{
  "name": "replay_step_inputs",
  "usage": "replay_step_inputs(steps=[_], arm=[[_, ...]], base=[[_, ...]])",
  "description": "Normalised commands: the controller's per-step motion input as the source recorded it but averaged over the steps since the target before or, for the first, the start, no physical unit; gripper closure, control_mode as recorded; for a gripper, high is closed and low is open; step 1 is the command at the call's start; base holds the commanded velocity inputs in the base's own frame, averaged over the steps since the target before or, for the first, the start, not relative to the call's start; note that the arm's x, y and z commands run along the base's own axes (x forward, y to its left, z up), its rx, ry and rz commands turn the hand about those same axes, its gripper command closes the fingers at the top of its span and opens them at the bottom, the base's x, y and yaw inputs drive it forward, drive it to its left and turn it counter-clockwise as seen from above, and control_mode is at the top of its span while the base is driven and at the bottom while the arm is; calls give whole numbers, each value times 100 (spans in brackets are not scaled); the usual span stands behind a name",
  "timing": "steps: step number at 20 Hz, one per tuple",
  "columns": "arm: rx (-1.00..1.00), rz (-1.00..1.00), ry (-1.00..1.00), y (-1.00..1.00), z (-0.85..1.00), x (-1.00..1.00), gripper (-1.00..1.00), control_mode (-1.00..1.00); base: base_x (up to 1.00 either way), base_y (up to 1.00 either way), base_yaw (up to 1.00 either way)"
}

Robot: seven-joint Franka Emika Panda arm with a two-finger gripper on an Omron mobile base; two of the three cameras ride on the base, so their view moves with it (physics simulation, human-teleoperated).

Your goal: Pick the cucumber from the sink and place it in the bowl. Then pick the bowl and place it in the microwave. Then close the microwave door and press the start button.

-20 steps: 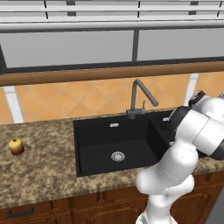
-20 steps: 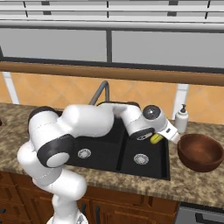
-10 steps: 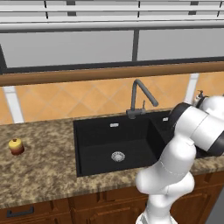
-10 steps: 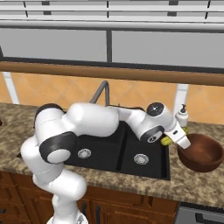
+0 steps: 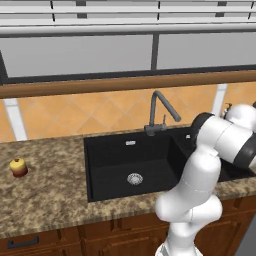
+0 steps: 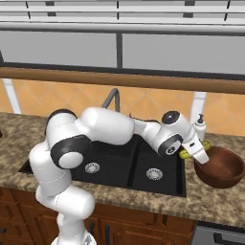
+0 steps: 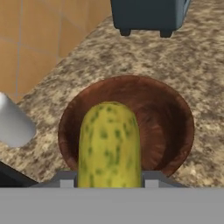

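My gripper (image 6: 201,154) is shut on the yellow-green cucumber (image 7: 109,142), which shows as small green ends (image 6: 206,144) on either side of the hand. It hangs over the left rim of the dark-brown wooden bowl (image 6: 221,167) on the counter right of the sink (image 6: 119,162). In the hand view the cucumber points over the bowl's hollow (image 7: 162,122). The black sink (image 5: 135,165) with its grey faucet (image 5: 160,112) lies left of the hand. The microwave is out of view.
A white soap dispenser (image 6: 199,129) stands just behind the hand, seen also as a white cylinder (image 7: 13,122). A dark appliance (image 7: 148,15) stands on the counter beyond the bowl. A round yellow-and-red fruit (image 5: 18,167) sits far left on the granite counter (image 5: 45,200).
The arm has carried the cucumber rightward from over the sink's right edge to over the bowl's left rim. The bowl has not moved.
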Motion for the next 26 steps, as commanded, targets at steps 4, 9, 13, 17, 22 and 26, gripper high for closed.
replay_step_inputs(steps=[4, 9, 13, 17, 22, 26], arm=[[13, 0, 0, -45, -7, 0, 100, -100], [13, 0, 0, -39, -1, 0, 100, -100], [8, 0, 0, -32, -17, 0, 100, -100], [1, 0, 1, -7, -53, 0, 100, -100], [0, 0, 2, 0, -38, 0, 100, -100], [0, 0, 3, 0, -18, 1, 100, -100]], base=[[0, 0, 0], [0, 0, 0], [0, 0, 0], [0, 0, 0], [0, 0, 0], [0, 0, 0]])
